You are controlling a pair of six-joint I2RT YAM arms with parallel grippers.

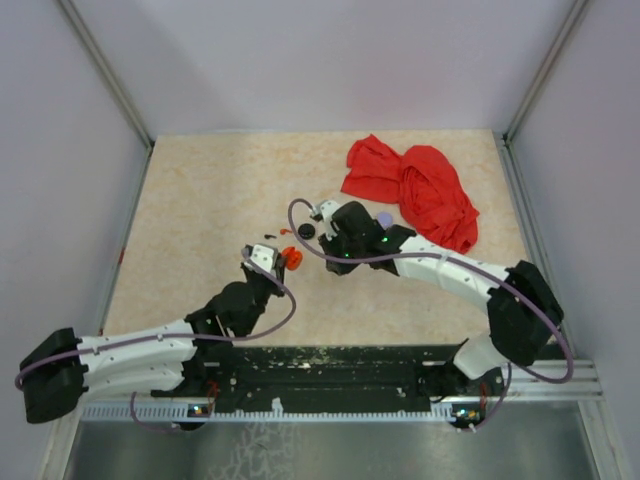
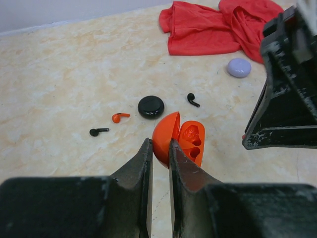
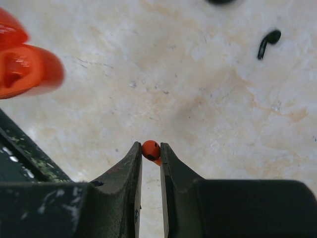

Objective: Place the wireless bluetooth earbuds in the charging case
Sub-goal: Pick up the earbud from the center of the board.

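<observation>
My left gripper is shut on the lid of an open red-orange clamshell case, whose two empty sockets face right. My right gripper is shut on a small orange earbud well above the table, to the right of that case. The round black charging case lies closed on the table beyond. Two black earbuds and one orange earbud lie loose around it. From above, both grippers meet mid-table.
A crumpled red cloth lies at the back right. A lavender disc sits just in front of it, beside my right arm. Grey walls close in the tan table on three sides.
</observation>
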